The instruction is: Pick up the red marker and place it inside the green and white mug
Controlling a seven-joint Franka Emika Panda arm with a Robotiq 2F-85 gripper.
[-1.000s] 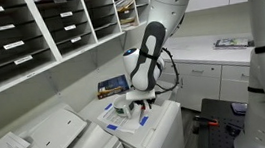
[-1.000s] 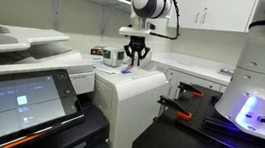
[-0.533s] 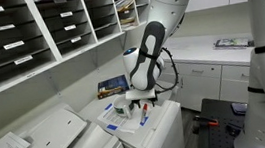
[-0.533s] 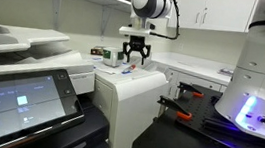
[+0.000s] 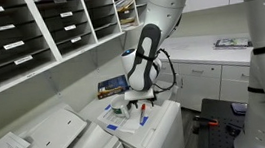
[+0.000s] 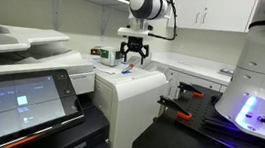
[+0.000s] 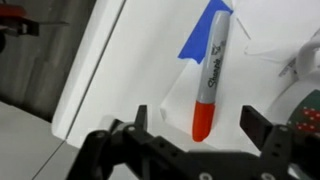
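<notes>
In the wrist view the red marker lies flat on the white printer top. It has a grey barrel, and its red cap points toward me. My gripper hangs just above it, open, one finger on each side of the red cap and neither touching it. A curved white and green shape at the right edge looks like the green and white mug. In an exterior view the gripper hovers over the printer top, with the marker as a small red streak below it and the mug just beside it.
Blue tape lies under the marker's far end. The white top's edge drops off to a darker floor. A large grey printer stands alongside. Wall shelves of trays and a counter with a book lie behind.
The jaws have spread from partly closed to wide open, and the gripper has lifted slightly. The marker stays lying on the printer top.
</notes>
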